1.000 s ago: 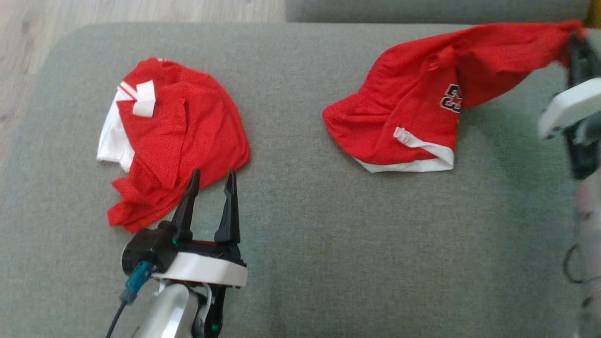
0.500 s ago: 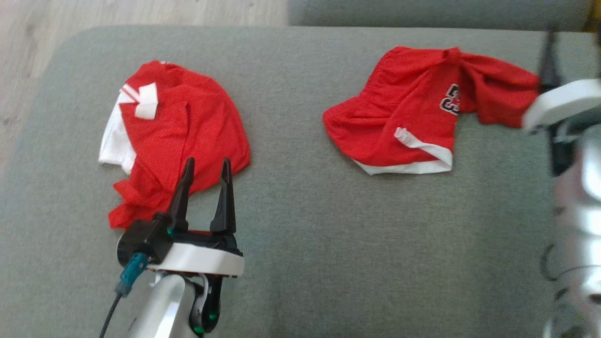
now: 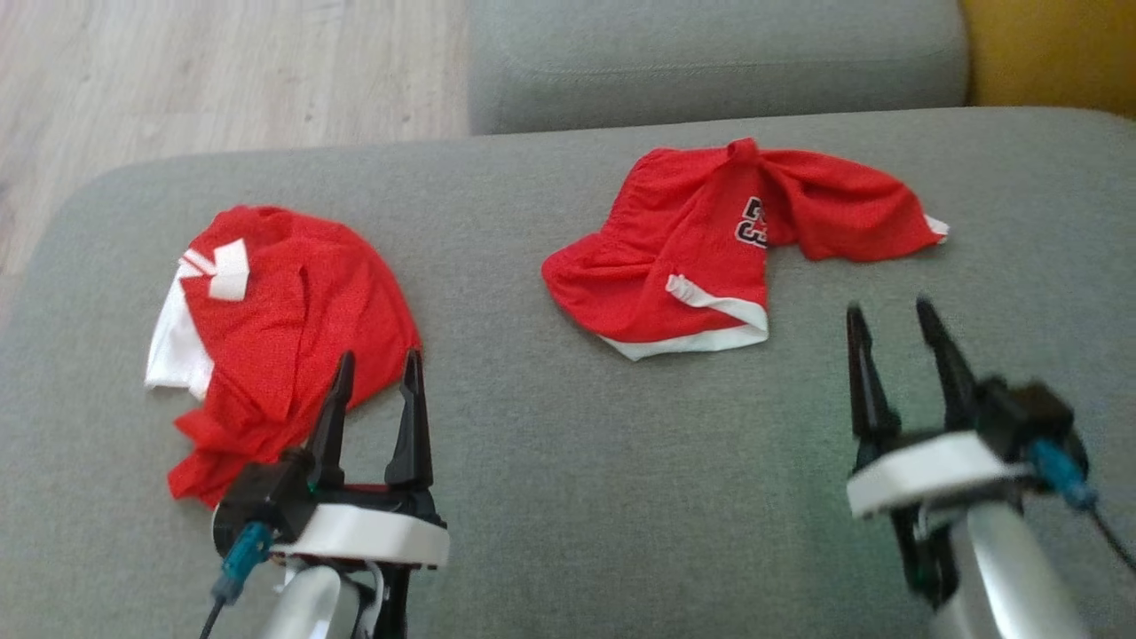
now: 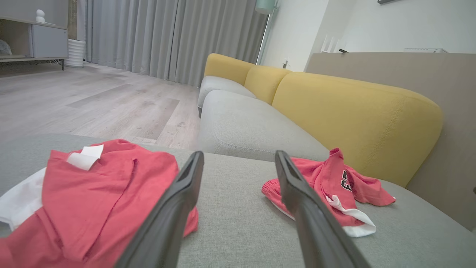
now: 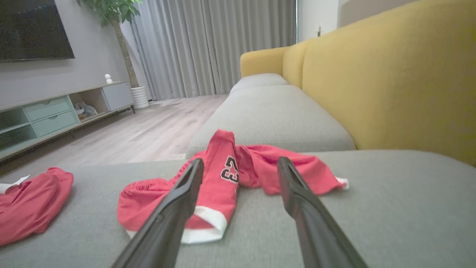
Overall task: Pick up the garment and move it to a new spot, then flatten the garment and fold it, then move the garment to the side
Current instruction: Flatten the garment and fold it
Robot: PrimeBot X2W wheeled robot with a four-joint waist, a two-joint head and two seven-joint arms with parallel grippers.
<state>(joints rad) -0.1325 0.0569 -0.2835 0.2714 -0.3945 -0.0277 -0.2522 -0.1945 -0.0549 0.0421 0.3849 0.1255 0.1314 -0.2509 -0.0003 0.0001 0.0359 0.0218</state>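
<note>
Wood floor (image 3: pixel 222 71) is at far left, past the cushion edge. We see a red jersey (image 3: pixel 293 319) crumpled on the grey seat cushion (image 3: pixel 568 497), with white trim and a white tag on its left part. Its right edge sits at our left gripper (image 3: pixel 379 355). In the head view the left fingertip overlaps the cloth, and we can't tell if it touches. The left fingers are spread wide with nothing between them. In the left wrist view the jersey lies left of the left finger and bare cushion shows between the fingers.

The red shorts (image 3: pixel 701 248), the garment in play, lie bunched on the cushion beyond both sets of fingertips, nearer the right set. The number 23 faces up, the white hem is on the near edge, and one leg trails right. They are not flat and not folded.

The right gripper (image 3: pixel 889 306) is near the shorts' right side but apart from them, fingers parted and empty. In the right wrist view the shorts lie just past the fingertips, with the number between them.

A second grey cushion (image 3: pixel 710 62) lies beyond the shorts, with the yellow backrest (image 3: pixel 1056 53) at far right.
</note>
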